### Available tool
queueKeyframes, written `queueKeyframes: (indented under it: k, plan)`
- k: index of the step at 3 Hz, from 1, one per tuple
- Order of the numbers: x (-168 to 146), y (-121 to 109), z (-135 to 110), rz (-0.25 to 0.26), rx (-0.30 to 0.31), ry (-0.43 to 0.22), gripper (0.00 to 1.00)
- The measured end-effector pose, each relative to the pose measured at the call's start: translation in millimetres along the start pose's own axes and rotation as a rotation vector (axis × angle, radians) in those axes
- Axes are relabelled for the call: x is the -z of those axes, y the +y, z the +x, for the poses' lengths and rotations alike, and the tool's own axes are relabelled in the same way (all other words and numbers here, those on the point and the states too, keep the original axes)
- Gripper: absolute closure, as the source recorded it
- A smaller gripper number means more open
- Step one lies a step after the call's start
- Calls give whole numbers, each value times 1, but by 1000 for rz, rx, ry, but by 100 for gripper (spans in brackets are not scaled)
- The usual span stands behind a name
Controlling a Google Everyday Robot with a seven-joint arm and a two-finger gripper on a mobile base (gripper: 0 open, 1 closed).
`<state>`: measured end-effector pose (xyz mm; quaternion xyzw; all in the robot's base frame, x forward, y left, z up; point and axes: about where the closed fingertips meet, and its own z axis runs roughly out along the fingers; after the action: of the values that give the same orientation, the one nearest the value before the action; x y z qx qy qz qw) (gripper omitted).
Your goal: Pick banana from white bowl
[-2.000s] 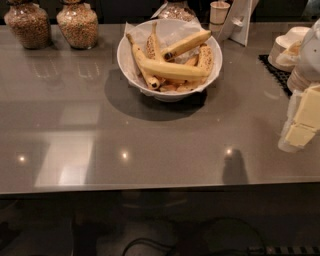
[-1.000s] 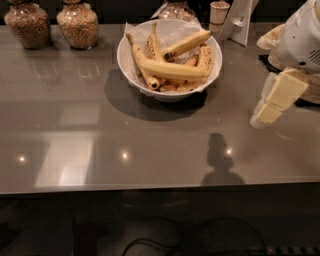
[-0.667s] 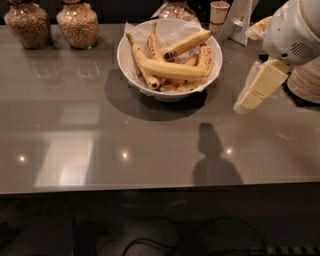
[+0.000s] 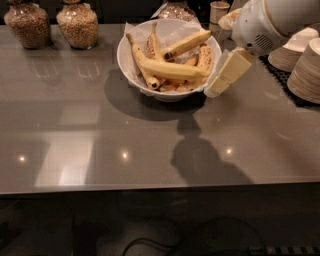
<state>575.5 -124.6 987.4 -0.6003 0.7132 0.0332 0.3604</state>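
Note:
The white bowl [image 4: 131, 75] stands at the back middle of the grey counter and holds several bananas. The banana [image 4: 172, 70], long, smooth and pale yellow, lies across the front of the pile. A straighter banana with a dark end [image 4: 186, 44] lies above it, and speckled bananas [image 4: 205, 57] sit at the right. My gripper [image 4: 213, 91], cream-coloured on a white arm, hangs just outside the bowl's right rim, tips pointing down and left, well above the counter. It holds nothing that I can see.
Two glass jars of grains [image 4: 28, 23] [image 4: 77, 23] stand at the back left, and a third jar [image 4: 175, 8] stands behind the bowl. A paper cup [image 4: 218, 10] is at the back. Stacks of small cream bowls [image 4: 305, 70] sit on a black mat at the right edge.
The gripper has swung in from the right edge of the counter leftward and now sits beside the bowl's right rim. The bananas and bowl have not moved.

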Motion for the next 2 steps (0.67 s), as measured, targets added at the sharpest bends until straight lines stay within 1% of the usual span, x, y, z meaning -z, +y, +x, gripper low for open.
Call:
queueKeyframes:
  k: [1, 2]
  plan:
    - [-23, -11, -16, -7, 15, -37, 19]
    - [-45, -19, -27, -21, 20, -59, 42]
